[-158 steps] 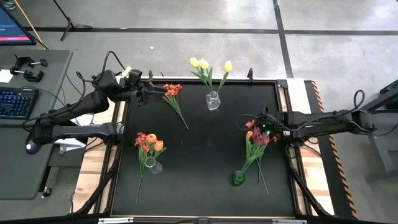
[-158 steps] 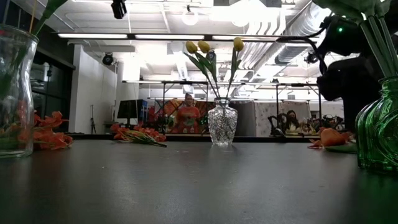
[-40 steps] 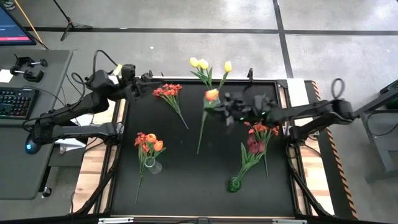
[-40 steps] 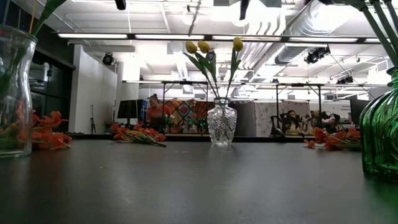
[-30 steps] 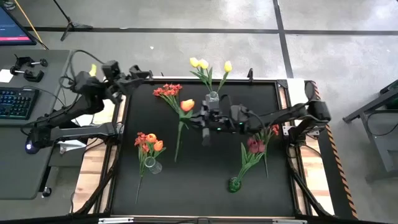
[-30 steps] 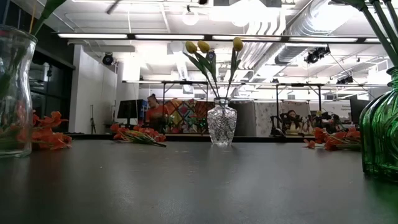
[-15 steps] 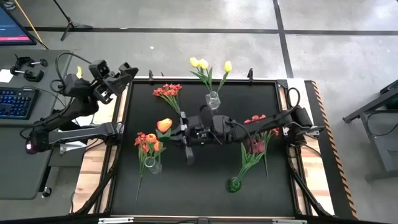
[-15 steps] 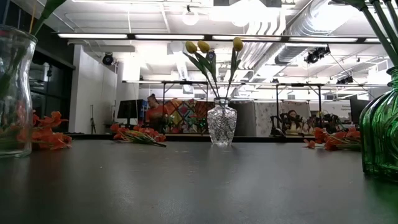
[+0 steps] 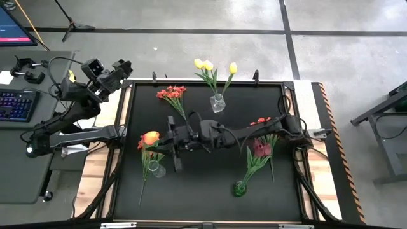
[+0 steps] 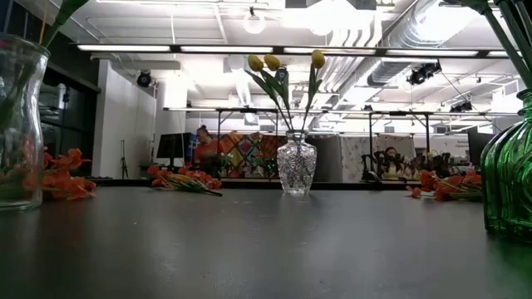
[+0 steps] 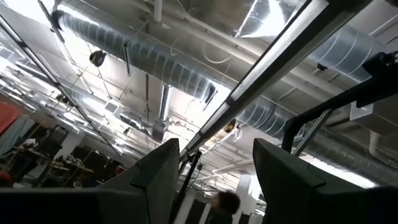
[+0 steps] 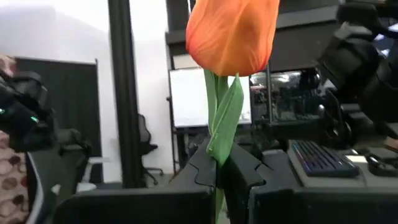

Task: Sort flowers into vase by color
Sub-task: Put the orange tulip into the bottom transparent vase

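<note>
My right gripper reaches across the table to its left side, shut on a single orange tulip whose head hangs over the clear vase of orange flowers. My left gripper is off the table's far left corner, open, empty and pointing up. Yellow tulips stand in a crystal vase, and dark maroon flowers in the green vase. A red-orange bunch lies flat at the far left. My right gripper pinches the orange tulip's stem between its two fingers, a short way below the head, where a leaf wraps it. The fingers come from the table's right, slanting slightly upward, across the stem. The tulip is lifted clear, its head above the fingers.
Loose red flowers lie at the right by my right arm. In the low view the clear vase is at the left, the crystal vase in the middle and the green vase at the right. A keyboard table stands left.
My right gripper has carried the orange tulip from the table's middle toward its left edge, ending above the clear vase with the orange flowers. My left gripper has drawn back from the table's far left corner and tipped upward, staying open.
</note>
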{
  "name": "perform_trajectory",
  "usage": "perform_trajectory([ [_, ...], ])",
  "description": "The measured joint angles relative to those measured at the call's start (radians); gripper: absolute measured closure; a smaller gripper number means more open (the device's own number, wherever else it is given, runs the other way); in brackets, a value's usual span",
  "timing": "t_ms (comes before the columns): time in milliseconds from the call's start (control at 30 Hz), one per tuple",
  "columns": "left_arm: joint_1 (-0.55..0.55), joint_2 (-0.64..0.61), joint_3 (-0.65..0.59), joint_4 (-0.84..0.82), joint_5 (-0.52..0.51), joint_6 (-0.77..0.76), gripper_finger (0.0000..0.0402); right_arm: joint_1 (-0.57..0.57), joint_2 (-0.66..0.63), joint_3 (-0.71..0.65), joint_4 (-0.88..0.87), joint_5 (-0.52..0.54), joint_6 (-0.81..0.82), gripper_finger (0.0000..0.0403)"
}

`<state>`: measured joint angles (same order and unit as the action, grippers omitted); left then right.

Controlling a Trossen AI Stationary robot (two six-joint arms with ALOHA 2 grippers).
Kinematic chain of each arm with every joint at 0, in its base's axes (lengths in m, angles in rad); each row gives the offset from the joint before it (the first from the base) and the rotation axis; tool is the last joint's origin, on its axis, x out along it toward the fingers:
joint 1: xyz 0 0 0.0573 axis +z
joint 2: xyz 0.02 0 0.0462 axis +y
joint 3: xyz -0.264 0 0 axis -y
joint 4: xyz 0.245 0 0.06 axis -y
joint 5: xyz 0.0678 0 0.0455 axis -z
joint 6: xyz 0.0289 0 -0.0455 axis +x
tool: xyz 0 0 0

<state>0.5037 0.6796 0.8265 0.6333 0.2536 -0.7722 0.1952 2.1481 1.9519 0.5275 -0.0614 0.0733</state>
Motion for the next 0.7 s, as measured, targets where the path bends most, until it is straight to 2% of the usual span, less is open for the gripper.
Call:
perform_trajectory([
  [467, 0.0, 0.0, 0.0, 0.0, 0.0, -0.01, 0.0209, -0.039, 0.016, 0.026, -0.132, 0.008, -0.004, 0.0403],
  [700, 0.0, 0.0, 0.0, 0.0, -0.004, -0.01, 0.0209, -0.039, 0.018, -0.003, -0.139, 0.08, -0.011, 0.0403],
])
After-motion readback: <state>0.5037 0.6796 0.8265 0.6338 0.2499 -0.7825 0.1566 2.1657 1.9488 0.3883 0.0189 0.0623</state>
